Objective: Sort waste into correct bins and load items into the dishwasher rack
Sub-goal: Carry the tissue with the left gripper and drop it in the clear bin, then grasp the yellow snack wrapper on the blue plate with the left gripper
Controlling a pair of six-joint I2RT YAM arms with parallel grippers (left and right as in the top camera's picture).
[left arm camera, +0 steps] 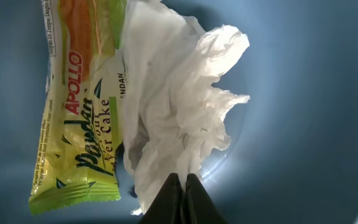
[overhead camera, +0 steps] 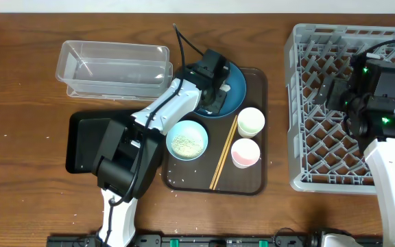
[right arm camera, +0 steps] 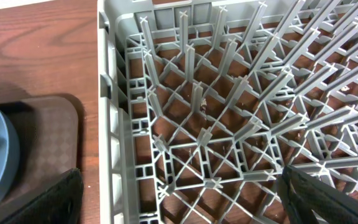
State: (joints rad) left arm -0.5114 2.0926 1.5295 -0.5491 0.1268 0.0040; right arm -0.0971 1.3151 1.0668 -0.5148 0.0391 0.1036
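Fingers of the left gripper are pressed together, tips at the lower edge of the crumpled tissue. Whether a fold is caught between them cannot be told. The tissue lies at 12 o'clock from the tips in the left wrist view. It is thin, soft, white and heavily creased, with ragged lobes, and likely to compress and tear easily. The snack wrapper lies touching its left side, at about 10 o'clock. It is a flat glossy printed film, with its long axis running 12 to 6. Both rest inside the dark-blue dish, a smooth glazed surface standing on the brown serving tray.

Judgement: the left arm is the nearer one for both waste items. The clear tub sits at 9 o'clock from the dish and the black tray at 8 o'clock, both on the table.

The right gripper hangs over the dishwasher rack, a rigid grey lattice with pegs. Its fingers are spread wide and hold nothing
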